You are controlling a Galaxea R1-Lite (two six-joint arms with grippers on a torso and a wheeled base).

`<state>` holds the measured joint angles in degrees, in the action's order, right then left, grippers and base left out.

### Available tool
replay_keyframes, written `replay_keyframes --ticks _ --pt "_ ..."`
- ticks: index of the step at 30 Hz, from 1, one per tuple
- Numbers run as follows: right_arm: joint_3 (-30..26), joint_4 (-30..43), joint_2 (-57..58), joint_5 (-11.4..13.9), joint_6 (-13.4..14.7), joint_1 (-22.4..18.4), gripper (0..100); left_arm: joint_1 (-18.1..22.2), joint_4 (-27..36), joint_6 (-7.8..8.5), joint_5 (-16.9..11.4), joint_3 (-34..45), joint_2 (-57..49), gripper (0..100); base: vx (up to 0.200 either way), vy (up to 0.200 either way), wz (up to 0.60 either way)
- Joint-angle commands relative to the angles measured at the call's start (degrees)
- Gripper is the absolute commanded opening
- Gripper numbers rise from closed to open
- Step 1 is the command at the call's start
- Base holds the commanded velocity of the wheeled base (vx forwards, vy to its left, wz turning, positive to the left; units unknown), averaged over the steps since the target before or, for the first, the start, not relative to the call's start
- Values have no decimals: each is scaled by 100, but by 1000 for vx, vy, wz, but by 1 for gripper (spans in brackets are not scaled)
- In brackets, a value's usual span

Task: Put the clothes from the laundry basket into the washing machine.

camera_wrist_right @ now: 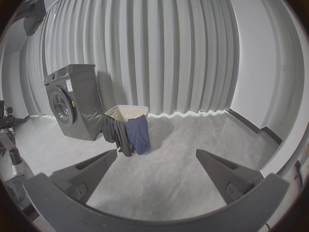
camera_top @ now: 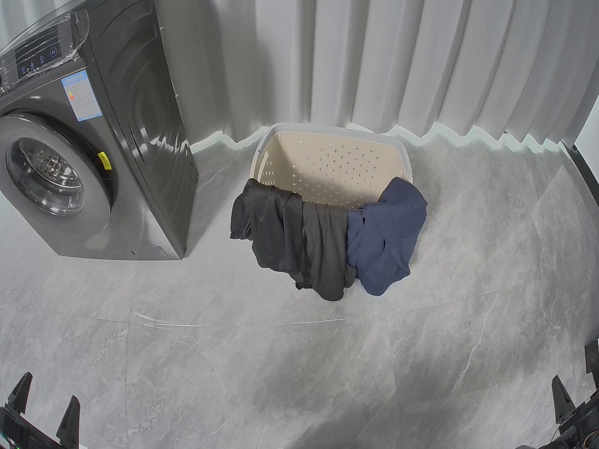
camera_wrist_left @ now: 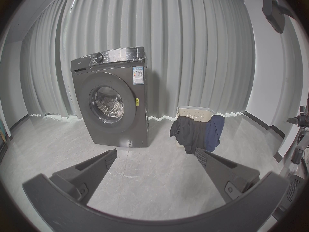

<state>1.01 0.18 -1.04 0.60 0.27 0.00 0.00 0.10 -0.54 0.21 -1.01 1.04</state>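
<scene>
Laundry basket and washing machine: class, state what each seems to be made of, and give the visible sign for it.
Laundry basket: likely moulded plastic, matte cream, with rows of small holes. Washing machine: seemingly painted sheet metal, glossy dark grey; its pressed side panel catches reflections.

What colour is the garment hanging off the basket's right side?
Navy blue; the garment shows best in the head view.

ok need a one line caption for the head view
Black clothes and a navy garment draped over a cream perforated plastic laundry basket beside a closed grey washing machine.
</scene>
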Motion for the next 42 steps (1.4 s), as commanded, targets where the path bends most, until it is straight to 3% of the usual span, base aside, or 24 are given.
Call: replay_keyframes --ticks 1,11,29,38,42 --pt "-92 -1 33 2 0 0 100 0 -1 1 6 92 -104 100 200 0 0" --pt "-92 -1 33 2 0 0 100 0 -1 -8 6 92 -104 100 80 0 0" --pt "-92 -1 25 2 0 0 100 0 -1 1 -3 92 -104 100 0 -200 0" --pt "-92 -1 25 2 0 0 100 0 -1 -8 6 92 -104 100 0 0 0" --pt "-92 -1 25 2 0 0 100 0 -1 -8 6 92 -104 100 200 0 0"
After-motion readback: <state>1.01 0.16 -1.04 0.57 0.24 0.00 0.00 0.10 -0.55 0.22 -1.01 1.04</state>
